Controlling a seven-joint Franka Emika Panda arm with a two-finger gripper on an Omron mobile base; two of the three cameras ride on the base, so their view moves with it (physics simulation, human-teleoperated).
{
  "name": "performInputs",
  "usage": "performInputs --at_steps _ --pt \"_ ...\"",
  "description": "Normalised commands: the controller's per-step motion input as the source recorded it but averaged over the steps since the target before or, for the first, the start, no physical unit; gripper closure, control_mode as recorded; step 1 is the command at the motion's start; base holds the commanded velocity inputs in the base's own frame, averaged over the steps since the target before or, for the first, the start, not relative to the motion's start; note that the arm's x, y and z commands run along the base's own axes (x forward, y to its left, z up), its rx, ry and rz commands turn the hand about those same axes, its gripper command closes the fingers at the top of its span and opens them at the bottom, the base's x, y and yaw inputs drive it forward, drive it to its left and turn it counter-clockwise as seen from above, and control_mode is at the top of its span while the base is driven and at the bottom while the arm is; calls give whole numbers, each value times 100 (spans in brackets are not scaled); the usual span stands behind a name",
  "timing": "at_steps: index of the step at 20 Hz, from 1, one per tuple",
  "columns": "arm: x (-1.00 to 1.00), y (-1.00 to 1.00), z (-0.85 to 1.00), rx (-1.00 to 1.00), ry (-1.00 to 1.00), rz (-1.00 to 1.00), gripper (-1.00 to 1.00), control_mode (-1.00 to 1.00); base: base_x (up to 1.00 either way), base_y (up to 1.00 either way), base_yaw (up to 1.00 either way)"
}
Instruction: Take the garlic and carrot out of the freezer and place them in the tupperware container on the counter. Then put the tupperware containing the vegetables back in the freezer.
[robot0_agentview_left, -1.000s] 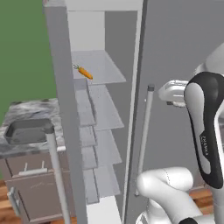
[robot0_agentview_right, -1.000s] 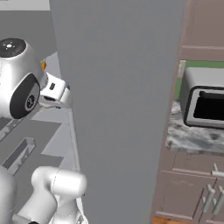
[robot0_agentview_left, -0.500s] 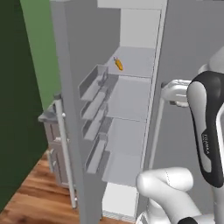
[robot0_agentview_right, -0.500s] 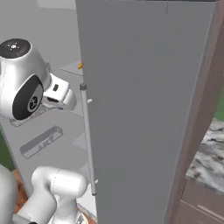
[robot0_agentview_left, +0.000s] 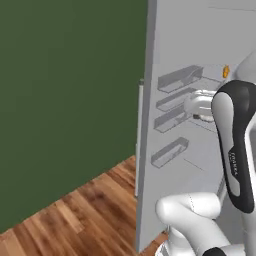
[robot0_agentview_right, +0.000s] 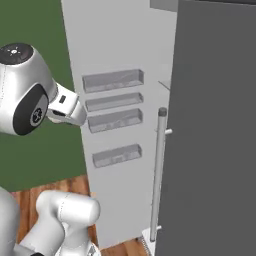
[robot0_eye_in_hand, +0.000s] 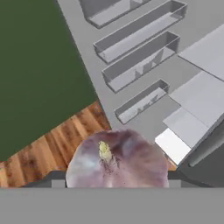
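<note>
On the left of the left base view stood a flat dark-green wall, matte and featureless, above a glossy floor of reddish-brown wooden planks. Next came the freezer, its thick light-grey door open and seen edge-on, with four shallow translucent grey door bins stacked on the inner face. Further right, a tiny orange speck, the carrot, lay on an inner shelf at the height of the top bin.

In the right base view the arm's rounded white shell sat at left, then the smooth door panel with the same rectangular bins, then a long, thin vertical bar handle on a darker grey slab.

In the hand view the garlic, a rounded pinkish-purple bulb with faint veining and a small yellowish stem stub, sat low in the middle between the gripper fingers, whose tips were hidden by the bulb. The fingers stood spread wide and appeared to be clasping it, over the wooden floor and the door's bins.
</note>
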Motion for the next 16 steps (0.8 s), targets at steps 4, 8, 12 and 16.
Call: performInputs --at_steps 4,8,12,16 --pt "0 0 0 0 0 0 100 100 -59 20 83" --pt "0 0 0 0 0 0 100 100 -36 43 71" --pt "0 0 0 0 0 0 100 100 20 70 33" --pt "0 0 0 0 0 0 100 100 90 61 2"
